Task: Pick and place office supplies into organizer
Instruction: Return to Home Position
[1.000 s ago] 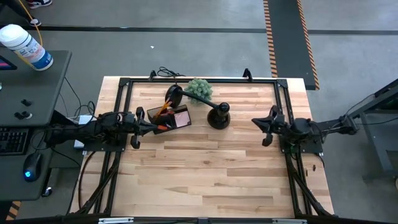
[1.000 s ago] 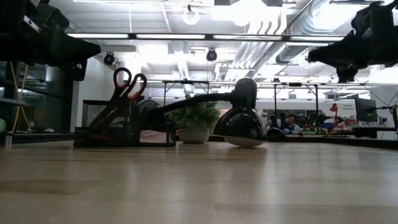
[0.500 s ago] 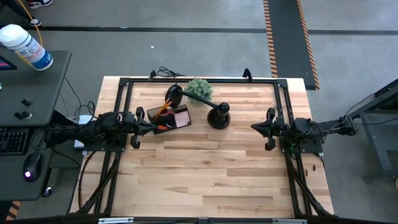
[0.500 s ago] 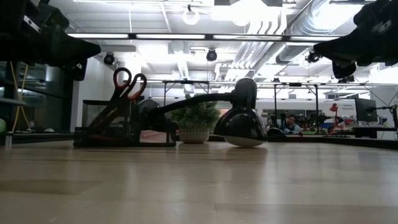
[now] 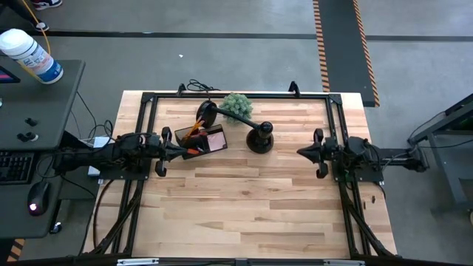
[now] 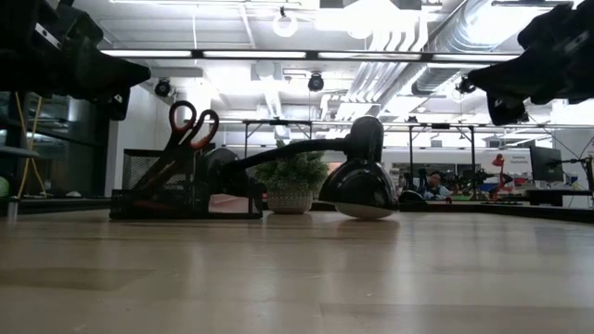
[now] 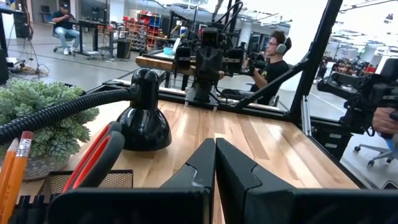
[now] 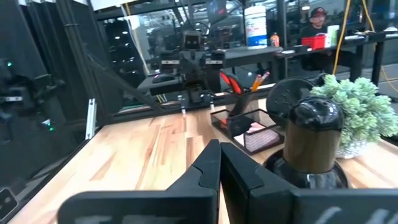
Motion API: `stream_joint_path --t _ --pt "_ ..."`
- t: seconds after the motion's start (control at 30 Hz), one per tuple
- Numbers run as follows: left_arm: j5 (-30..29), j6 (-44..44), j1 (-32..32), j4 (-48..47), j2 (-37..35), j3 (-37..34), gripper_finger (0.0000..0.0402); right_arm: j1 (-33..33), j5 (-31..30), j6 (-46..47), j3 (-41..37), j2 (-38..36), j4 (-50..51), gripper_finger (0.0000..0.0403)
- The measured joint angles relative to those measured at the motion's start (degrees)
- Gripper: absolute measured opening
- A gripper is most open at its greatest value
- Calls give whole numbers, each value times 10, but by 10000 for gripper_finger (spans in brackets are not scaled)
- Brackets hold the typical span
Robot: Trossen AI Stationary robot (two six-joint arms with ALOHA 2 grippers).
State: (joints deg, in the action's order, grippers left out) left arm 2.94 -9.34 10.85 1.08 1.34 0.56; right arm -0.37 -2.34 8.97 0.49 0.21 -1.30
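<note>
Orange scissors [image 6: 190, 122] are lodged in the organizer [image 5: 209, 142] beside the left gripper [image 5: 171, 145], closed empty like the right gripper [image 5: 303, 151]. The organizer could be clipped on a careless withdrawal.

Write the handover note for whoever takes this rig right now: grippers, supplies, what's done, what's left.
Left gripper: jaws shut, empty, raised beside the organizer.
Right gripper: jaws shut, empty, raised over the right side of the table.
Supplies: scissors, pencils and pink pad sit in the organizer.
Done: every supply in view is stowed.
Left: probably only parking both arms at home.
</note>
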Motion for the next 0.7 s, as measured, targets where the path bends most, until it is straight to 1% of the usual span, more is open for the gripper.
stream_joint_path --t 0.27,0.7 --pt "0 0 0 0 0 0 1 -23 -3 13 0 0 0 0" --pt "0 0 0 0 0 0 1 -24 -4 39 0 1 0 0"
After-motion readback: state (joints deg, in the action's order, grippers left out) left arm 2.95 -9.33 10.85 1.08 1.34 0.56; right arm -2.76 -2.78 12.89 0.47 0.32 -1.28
